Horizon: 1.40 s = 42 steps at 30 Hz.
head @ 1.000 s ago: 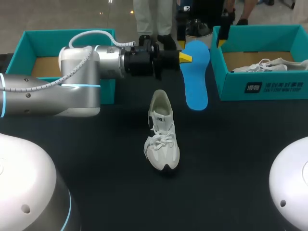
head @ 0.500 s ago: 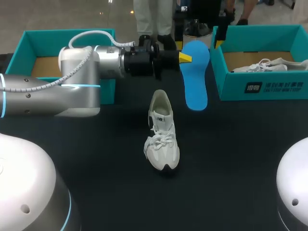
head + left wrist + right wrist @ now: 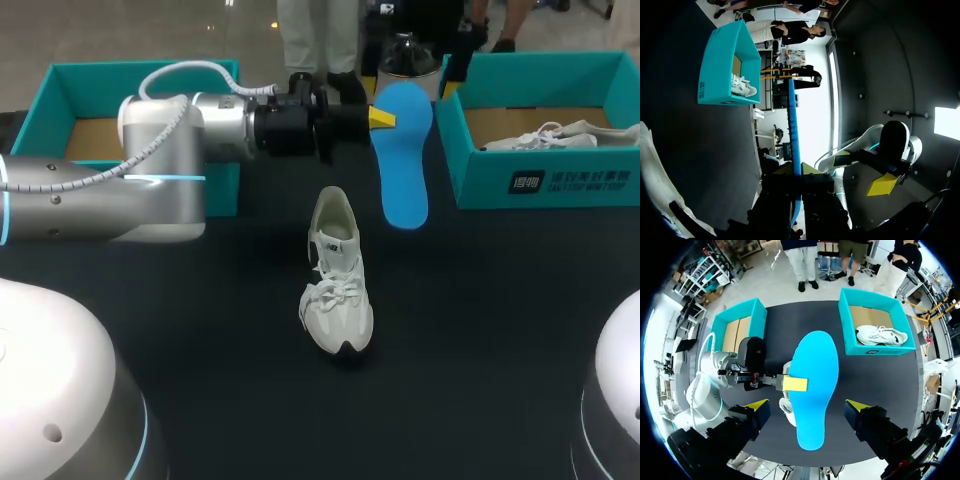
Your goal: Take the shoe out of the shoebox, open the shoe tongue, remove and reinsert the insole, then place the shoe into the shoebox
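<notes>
Left arm in from the left, reaching across the middle of the counter (image 3: 200, 300).
- Left tool (image 3: 383, 118): clenched on the insole (image 3: 405, 170). Both yellow tips pinch one long edge. Left wrist view shows the insole edge-on between the fingers, running straight out ahead of them.
- Insole: blue, held in the air with its broad face up. It sits just beyond and to the right of the shoe (image 3: 338, 280), not touching it.
- Shoe: white, upright on its sole on the counter, between the two boxes. Toe points at the robot, laces loosely tied, heel opening toward the far side.
- Right tool (image 3: 806, 404): released, fingers wide apart and gripping nothing. It hangs well above the counter, looking straight down onto the insole. The shoe partly shows under the insole's edge.
- Left box (image 3: 60, 85): teal, far left, behind the left arm, cardboard floor showing.
- Right box (image 3: 540, 180): teal, far right, with a second shoe (image 3: 555, 135) lying inside, also white.
</notes>
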Each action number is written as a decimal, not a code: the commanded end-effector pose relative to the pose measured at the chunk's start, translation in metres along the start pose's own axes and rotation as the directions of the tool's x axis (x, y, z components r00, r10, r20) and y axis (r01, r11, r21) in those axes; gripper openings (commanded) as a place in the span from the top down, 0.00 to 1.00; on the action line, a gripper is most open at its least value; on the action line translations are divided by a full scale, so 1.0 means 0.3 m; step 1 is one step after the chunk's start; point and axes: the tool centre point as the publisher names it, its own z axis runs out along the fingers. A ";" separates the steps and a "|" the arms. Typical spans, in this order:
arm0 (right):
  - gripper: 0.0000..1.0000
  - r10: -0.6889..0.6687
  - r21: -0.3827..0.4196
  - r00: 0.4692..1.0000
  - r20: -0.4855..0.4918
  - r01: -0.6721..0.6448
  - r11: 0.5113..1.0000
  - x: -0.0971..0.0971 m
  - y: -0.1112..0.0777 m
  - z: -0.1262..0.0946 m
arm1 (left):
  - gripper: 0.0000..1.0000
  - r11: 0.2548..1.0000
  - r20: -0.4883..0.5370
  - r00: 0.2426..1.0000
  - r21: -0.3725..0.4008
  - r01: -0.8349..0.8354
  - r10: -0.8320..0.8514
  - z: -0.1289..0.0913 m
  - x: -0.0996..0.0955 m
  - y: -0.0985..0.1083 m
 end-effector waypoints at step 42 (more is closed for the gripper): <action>0.00 0.025 0.002 0.447 -0.894 -0.052 0.999 -0.264 0.008 0.152 | 1.00 0.998 -0.055 0.998 0.059 -0.002 0.005 -0.056 0.039 0.009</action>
